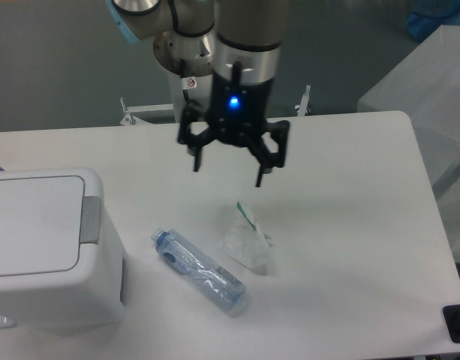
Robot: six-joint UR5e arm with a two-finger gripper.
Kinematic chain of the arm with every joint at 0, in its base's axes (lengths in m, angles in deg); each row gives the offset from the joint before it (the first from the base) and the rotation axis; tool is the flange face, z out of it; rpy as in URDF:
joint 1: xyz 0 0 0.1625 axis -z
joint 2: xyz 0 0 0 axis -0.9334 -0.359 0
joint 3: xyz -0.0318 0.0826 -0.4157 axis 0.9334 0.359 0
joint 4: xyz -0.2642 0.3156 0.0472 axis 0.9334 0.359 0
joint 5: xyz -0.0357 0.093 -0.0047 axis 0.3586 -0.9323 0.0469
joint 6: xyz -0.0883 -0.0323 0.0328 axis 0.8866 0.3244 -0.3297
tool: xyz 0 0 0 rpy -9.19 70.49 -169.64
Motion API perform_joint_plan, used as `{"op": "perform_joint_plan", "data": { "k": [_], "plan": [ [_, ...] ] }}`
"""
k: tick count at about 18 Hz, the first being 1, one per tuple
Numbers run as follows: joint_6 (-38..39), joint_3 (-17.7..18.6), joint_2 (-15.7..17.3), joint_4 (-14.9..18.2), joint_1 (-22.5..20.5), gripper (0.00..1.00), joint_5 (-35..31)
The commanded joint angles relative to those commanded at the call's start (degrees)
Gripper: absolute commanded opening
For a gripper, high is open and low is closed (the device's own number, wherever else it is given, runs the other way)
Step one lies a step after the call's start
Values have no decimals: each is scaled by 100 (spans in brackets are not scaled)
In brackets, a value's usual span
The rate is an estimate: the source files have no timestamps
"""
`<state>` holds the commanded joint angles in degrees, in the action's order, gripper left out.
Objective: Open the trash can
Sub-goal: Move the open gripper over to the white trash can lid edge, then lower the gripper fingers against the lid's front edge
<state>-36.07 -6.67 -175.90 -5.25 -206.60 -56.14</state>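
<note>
The trash can is a large boxy white bin at the left front of the table, its flat white lid down. A grey push-button strip runs along the lid's right edge. My gripper hangs above the middle of the table, to the right of and behind the bin, well apart from it. Its two black fingers are spread wide with nothing between them.
A clear plastic bottle lies on its side right of the bin. A crumpled clear wrapper lies just past it, below the gripper. The white table's right edge is near a pale box.
</note>
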Motion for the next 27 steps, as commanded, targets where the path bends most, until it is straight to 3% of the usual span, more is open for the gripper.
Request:
{"op": "perform_joint_plan", "data": {
  "k": [6, 12, 20, 27],
  "plan": [
    [544, 26, -79, -105, 202, 100, -9],
    [1775, 96, -360, -747, 579, 100, -9],
    [2786, 79, -510, -826, 949, 100, 9],
    [3095, 158, -519, -870, 1055, 100, 26]
  ]
}}
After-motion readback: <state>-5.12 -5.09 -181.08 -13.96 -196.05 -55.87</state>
